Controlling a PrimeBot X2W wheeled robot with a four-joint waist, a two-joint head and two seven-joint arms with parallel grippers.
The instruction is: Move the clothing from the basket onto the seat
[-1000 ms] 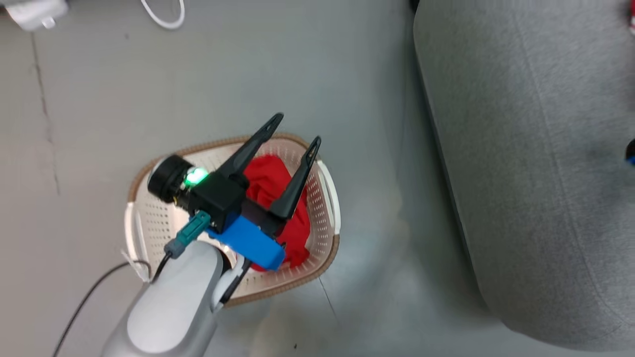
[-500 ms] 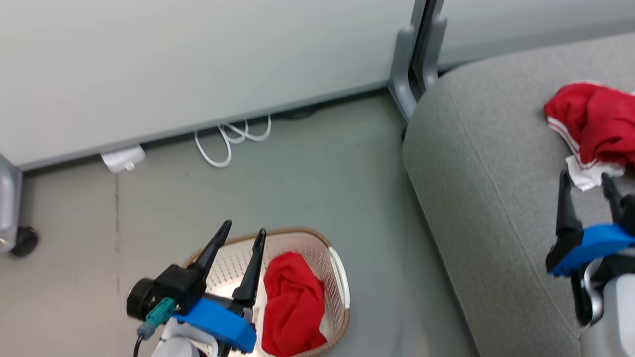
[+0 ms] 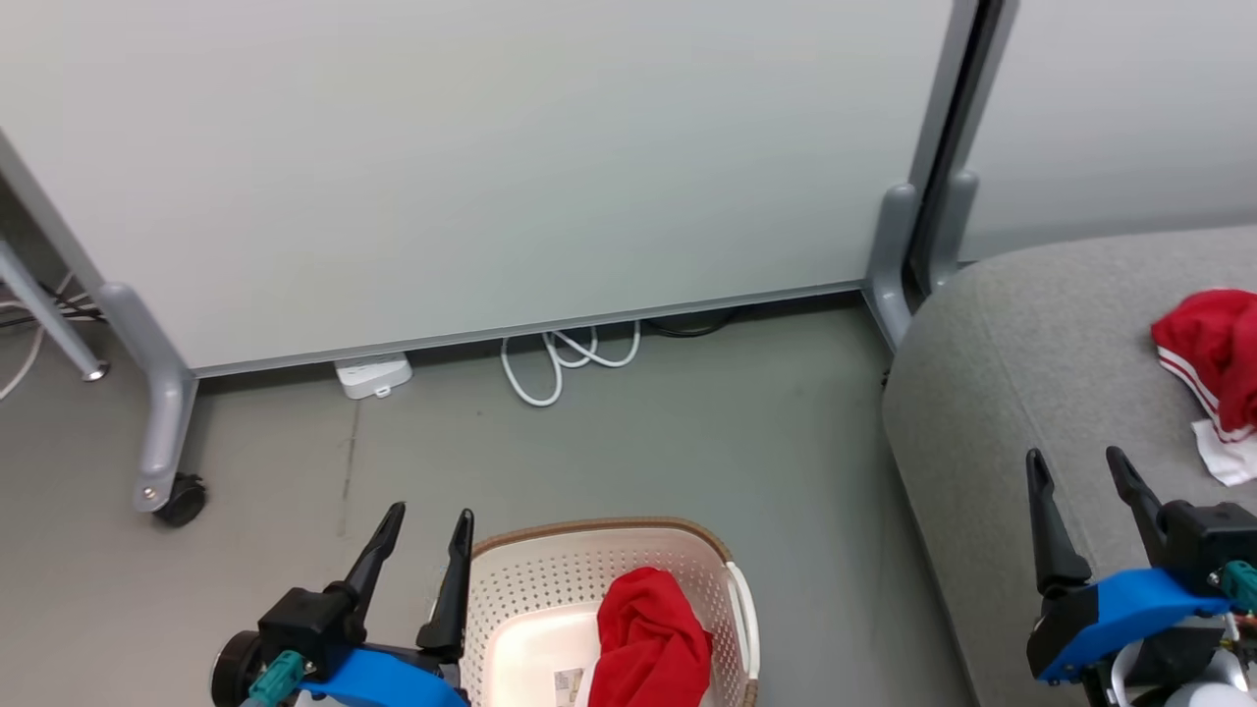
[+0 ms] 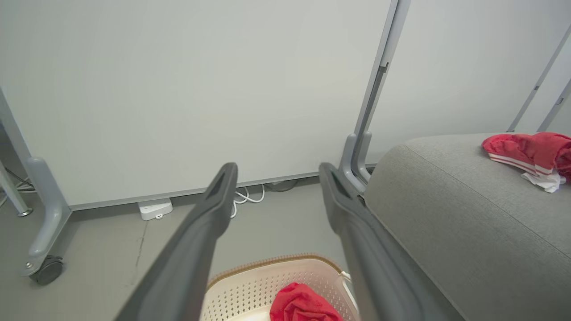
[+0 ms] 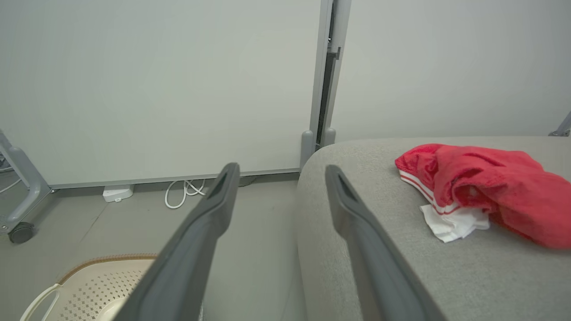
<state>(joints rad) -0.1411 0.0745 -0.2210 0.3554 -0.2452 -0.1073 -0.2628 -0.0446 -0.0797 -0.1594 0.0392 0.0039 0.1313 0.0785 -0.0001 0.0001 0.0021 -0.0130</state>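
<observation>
Red cloth lies in two places. One crumpled red garment (image 3: 648,638) sits inside the basket (image 3: 550,584), against its right wall, just to the right of the left gripper (image 3: 427,516) and lower than its fingertips in the head view. A small label (image 3: 568,679) shows on the basket's bottom beside the cloth. The left gripper's jaws are spread wide with nothing between them. Its two dark fingers point up beside the basket's left rim, and whether they touch the rim cannot be told. In the left wrist view, the basket's brown rim and the top of the garment show low down in the gap between the two fingers.

The right gripper (image 3: 1075,457) hangs over the near part of the grey seat (image 3: 1011,373), jaws likewise spread and empty. A striped red garment (image 3: 1213,349), with a white band and a bit of white cloth at its near edge, lies on the seat ahead of those fingertips and off to their right, apart from them. In the right wrist view it lies outside the right finger, not between the jaws.

Beyond both sets of fingertips stands a pale panel (image 3: 491,167) on a grey foot with a wheel (image 3: 182,499). A white cable (image 3: 565,358) and a small white box (image 3: 373,376) lie on the floor (image 3: 687,442) at its base.
</observation>
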